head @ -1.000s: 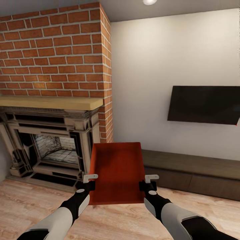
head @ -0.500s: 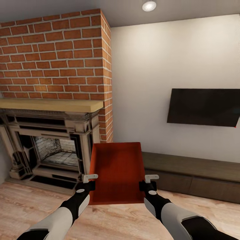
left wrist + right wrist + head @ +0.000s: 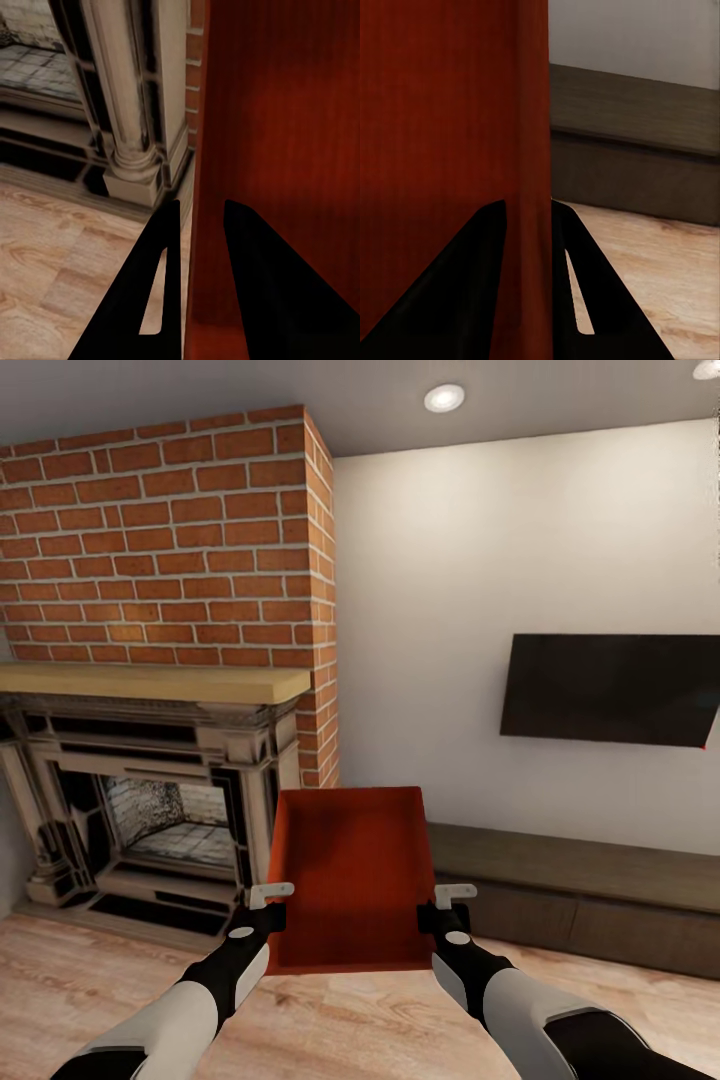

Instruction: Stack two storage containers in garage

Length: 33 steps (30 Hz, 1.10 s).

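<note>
View has drifted back from the fireplace; the container sits unchanged, left end effector and right end effector each clamped on a side wall. Judged: carry just beginning, garage leg not yet started.

Between the black left pincer and black right pincer sits an orange-red storage container with a finely ribbed inside. Beyond the left pincer rise a red brick chimney with pale mortar lines, a tan mantel and a cream-and-black fireplace. Beyond the right pincer are a black TV on an off-white wall and a dark brown bench; under both lies a light wood-plank floor.
</note>
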{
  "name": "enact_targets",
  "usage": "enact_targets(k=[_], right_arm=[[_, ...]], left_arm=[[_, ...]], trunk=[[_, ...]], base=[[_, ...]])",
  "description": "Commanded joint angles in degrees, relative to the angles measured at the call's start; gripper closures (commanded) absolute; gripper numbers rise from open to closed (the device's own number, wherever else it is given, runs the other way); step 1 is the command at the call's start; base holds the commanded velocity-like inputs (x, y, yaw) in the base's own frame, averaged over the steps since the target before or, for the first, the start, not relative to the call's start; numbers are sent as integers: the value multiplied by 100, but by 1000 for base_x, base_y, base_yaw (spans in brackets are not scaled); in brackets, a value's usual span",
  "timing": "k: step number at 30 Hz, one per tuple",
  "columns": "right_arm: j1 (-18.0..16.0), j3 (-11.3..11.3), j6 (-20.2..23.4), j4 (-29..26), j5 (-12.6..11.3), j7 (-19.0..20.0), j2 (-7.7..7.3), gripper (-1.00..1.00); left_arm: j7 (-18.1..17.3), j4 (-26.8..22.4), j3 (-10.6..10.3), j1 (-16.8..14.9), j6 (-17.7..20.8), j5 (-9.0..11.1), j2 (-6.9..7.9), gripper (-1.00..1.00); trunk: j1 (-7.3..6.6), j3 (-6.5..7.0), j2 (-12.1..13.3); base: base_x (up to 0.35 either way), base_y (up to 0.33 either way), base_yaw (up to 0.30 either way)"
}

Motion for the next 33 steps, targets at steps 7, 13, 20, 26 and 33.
enact_targets(k=[7, 13, 20, 26, 33], right_arm=[[-7, -94, -140, -11, 18, -65, -1, 100], [-7, -94, -140, -11, 20, -61, -2, 100], [-7, -94, -140, -11, 22, -56, -8, 100], [-7, -95, -140, -11, 20, -60, -9, 100], [-7, -94, -140, -11, 15, -73, -2, 100]], left_arm=[[88, 23, 81, 1, -21, -4, 20, 100], [88, 22, 84, 2, -24, -4, 20, 100], [88, 22, 87, 1, -23, -4, 20, 100], [88, 22, 85, 1, -22, -4, 20, 100], [88, 22, 80, 3, -22, -4, 20, 100]], trunk=[[2, 63, -3], [2, 98, -3], [2, 101, -3], [2, 101, -3], [2, 101, -3]], base=[[0, 0, 0], [0, 0, 0], [0, 0, 0], [0, 0, 0], [0, 0, 0]])
